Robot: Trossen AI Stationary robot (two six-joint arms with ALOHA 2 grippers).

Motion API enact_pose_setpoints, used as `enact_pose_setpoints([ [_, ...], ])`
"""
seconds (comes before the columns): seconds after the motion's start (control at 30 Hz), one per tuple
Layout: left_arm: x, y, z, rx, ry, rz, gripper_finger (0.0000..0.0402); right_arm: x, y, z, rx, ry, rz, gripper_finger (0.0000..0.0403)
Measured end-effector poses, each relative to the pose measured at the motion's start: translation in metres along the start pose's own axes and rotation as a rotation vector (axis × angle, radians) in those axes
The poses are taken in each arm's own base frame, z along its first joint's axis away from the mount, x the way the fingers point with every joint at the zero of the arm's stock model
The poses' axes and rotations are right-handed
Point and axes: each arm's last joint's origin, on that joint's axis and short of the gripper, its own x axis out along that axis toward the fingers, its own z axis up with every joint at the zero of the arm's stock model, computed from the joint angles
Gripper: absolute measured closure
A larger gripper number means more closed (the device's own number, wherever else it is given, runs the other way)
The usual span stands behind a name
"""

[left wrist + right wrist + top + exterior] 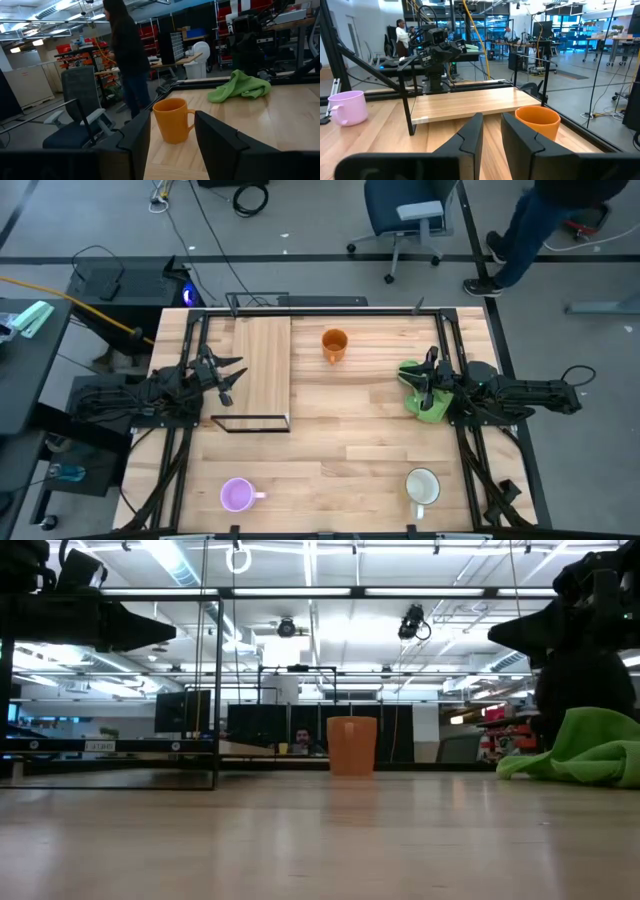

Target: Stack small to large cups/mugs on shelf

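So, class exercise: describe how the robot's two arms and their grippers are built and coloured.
Both arms are dark, black jointed links with cables running along them. The left gripper and right gripper each end in two flat, angular black fingers, matte and without visible markings.

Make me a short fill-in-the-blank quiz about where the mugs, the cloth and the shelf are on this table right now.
1. The narrow light-wood shelf with a thin black frame holds ____ mugs.
2. The mug closest to the shelf is the ____ one.
3. The crumpled green cloth lies under the ____ pincer.
4. The light purple mug and the white mug both stand near the table's ____ edge.

Missing words: no; orange; right; front
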Motion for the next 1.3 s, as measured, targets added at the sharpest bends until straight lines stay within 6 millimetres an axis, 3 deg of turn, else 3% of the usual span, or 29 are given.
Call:
enact_pose_setpoints([
  [1.1,0.0000,0.0000,0.0000,0.029,0.000,0.000,0.0239,0.0000,0.0000,0.0000,0.000,0.000,0.000,0.0326],
  [1.3,0.0000,0.0000,0.0001,-0.032,-0.001,0.000,0.0239,0.0000,0.0000,0.0000,0.000,0.000,0.000,0.0326],
])
